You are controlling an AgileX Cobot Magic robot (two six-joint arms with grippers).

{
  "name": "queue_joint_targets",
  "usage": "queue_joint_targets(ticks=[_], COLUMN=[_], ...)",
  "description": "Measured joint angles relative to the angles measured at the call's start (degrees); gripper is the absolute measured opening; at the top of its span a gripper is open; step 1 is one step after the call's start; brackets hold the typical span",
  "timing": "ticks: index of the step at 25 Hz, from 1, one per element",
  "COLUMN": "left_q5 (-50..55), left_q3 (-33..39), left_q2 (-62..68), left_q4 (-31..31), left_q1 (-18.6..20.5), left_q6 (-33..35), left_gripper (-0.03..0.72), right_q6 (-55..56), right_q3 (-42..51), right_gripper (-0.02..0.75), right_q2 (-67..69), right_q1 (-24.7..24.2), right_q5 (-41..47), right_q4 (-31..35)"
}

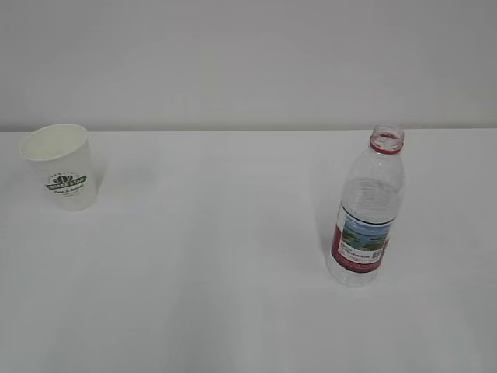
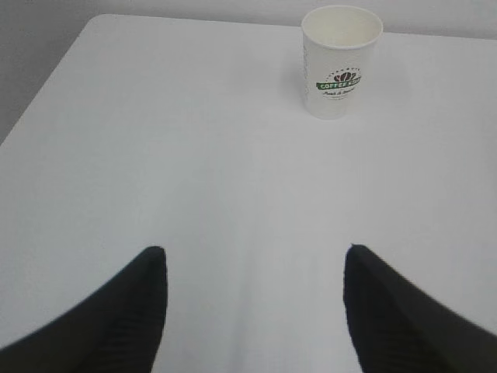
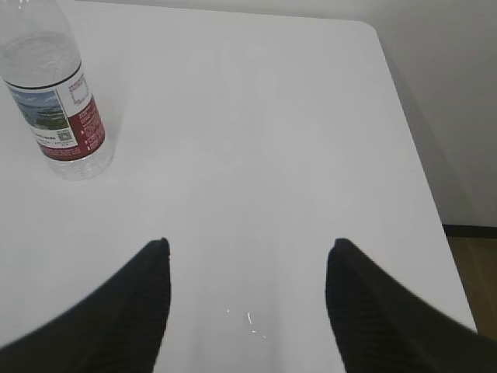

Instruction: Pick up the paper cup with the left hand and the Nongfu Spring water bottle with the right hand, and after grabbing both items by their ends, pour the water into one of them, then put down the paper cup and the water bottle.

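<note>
On the white table, upper left of the exterior frame: small white paper cup, green logo, upright. Right of centre: tall clear ribbed water bottle, red label, uncapped. Left gripper and right gripper: jaws apart, empty.

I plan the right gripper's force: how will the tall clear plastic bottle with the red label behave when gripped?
The tall clear plastic bottle looks thin-walled and ribbed, so it may dent under squeeze. It has no cap, so squeezing could spill water. Tall and narrow, it probably tips if pushed high.
</note>
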Motion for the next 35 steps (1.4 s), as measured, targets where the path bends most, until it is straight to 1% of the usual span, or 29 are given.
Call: queue_joint_targets(ticks=[8,14,24,30,35], left_q5=[0.00,0.00,0.00,-0.04,-0.28], left_q3=[0.00,0.00,0.00,-0.58,-2.58], left_q2=[0.00,0.00,0.00,0.34,5.06], left_q4=[0.16,2.53,2.65,1.50,1.38], left_q1=[0.00,0.00,0.00,-1.73,-1.97], left_q6=[0.00,0.00,0.00,0.00,0.00], left_gripper=[0.515,0.515,0.515,0.515,0.515], right_q6=[0.00,0.00,0.00,0.00,0.00], right_q3=[0.00,0.00,0.00,-1.65,-3.99], right_gripper=[0.479,0.479,0.478,0.478,0.478], right_q2=[0.00,0.00,0.00,0.00,1.15], right_q1=[0.00,0.00,-0.04,-0.04,-0.04], right_q5=[0.00,0.00,0.00,0.00,-1.96], right_q4=[0.00,0.00,0.00,2.86,3.35])
